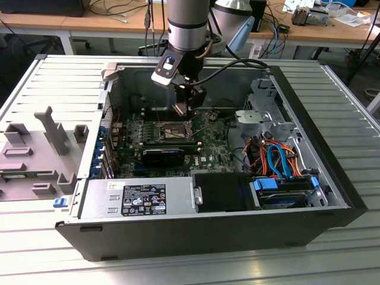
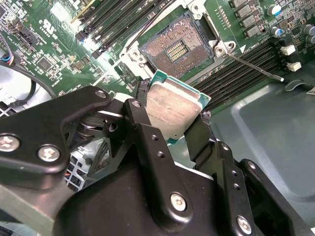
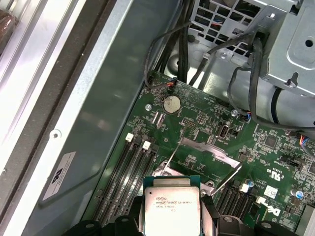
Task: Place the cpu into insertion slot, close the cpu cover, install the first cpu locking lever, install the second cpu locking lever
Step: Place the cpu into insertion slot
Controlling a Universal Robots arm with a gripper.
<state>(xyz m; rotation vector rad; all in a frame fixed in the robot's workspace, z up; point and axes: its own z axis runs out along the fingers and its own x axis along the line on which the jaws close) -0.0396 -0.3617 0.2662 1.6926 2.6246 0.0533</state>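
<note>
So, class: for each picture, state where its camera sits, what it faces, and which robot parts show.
Exterior view: off the arm, above the computer case, looking down; arm and gripper show.
Second wrist view: on the wrist, facing the insertion slot; fingers grip the cpu.
First wrist view: on the wrist, facing the open cpu cover; fingers show.
Both wrist views share the cpu.

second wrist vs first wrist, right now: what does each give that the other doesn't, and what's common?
Second wrist view: the insertion slot lies bare, its contact field uncovered, with nothing seated in it.

First wrist view: the cpu cover is swung up open. There is also a coin battery on the board and the grey drive cage with its cables.

Both wrist views: the cpu is clamped in the claw, not yet in the socket. The memory slots run beside it.
</note>
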